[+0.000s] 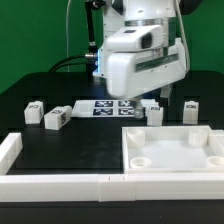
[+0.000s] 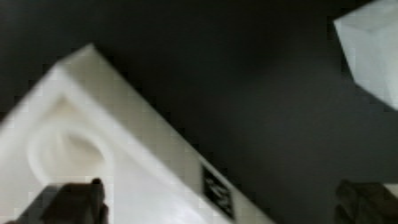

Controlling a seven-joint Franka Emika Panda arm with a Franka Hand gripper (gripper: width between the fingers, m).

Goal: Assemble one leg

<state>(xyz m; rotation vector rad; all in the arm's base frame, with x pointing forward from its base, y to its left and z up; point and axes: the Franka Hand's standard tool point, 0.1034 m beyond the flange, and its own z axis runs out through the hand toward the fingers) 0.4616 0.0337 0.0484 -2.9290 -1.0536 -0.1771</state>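
Several small white legs with tags lie on the black table: two at the exterior view's left (image 1: 33, 112) (image 1: 56, 119) and two behind the panel (image 1: 154, 112) (image 1: 191, 108). The big white panel (image 1: 175, 150) with round sockets lies at the front right. My gripper (image 1: 160, 96) hangs by the panel's far edge, close to the nearer leg. In the wrist view the gripper (image 2: 221, 205) is open and empty. Its dark fingers (image 2: 71, 203) stand wide apart near the panel corner (image 2: 107, 130) with one socket. Part of a white block (image 2: 370, 60) shows beside it.
The marker board (image 1: 108, 106) lies flat behind the middle of the table. A low white wall (image 1: 60, 183) runs along the front edge and up the left side (image 1: 10, 150). The arm's large white body (image 1: 145, 60) hides the table behind it.
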